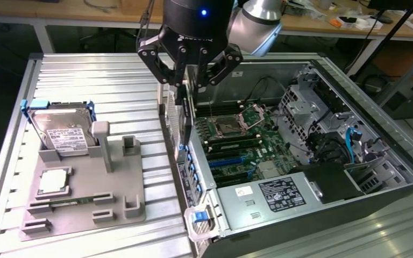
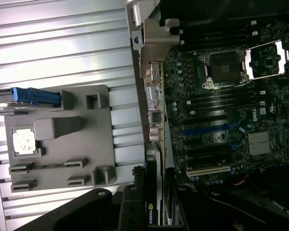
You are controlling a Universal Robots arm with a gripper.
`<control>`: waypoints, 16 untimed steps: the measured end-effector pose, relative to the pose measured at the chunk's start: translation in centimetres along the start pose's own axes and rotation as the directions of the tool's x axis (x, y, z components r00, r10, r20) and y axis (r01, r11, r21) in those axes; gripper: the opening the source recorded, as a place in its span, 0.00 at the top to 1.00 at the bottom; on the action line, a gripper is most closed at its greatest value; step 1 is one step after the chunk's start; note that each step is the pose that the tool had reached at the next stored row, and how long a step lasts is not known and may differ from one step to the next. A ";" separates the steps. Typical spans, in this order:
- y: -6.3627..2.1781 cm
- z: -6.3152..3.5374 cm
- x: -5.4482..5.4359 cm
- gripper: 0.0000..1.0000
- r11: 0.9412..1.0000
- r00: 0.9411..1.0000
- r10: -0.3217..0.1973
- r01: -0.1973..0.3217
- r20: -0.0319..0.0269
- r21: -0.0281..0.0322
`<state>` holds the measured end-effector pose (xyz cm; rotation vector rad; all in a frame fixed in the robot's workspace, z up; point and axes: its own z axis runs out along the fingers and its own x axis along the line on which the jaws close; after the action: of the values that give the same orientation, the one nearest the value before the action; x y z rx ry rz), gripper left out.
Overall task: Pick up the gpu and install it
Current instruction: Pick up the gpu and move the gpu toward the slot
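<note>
Closest to the wrist lens sits my pincer (image 2: 151,199), clenched on the gpu (image 2: 151,214), whose black cooler face with its green logo shows right between the fingers. In the exterior view the gpu hangs edge-on beneath the grip, a thin dark blade running downward. I judge its long axis to point down and away from me, though I cannot tell how far it tilts. It hovers at the edge of the open computer case (image 1: 364,97), just above the case wall (image 1: 167,114) that faces the grey fixture (image 1: 120,177) on the table (image 1: 84,75), and it touches nothing that I can make out. The relation that matters is with the blue expansion slots (image 1: 225,159) on the motherboard (image 1: 225,172). They lie lower than the gpu and toward the exterior view's right of it, near but not directly beneath, and they run from that wall into the case. The gpu's flat plane appears to lie along the wall, across the slots' direction rather than in line with them. A hard drive (image 1: 63,131) rests on the fixture, well apart toward the exterior view's left.
</note>
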<state>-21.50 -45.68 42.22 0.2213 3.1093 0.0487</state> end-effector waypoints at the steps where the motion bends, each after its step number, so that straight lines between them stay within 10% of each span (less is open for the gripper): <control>1: 0.01 0.00 -0.1 0.73 1.000 1.000 0.000 0.000 0.000 0.000; 16: 0.20 0.04 -1.4 0.73 1.000 1.000 0.000 0.000 0.000 0.000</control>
<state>-20.11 -45.68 42.22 0.2214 3.1093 0.0487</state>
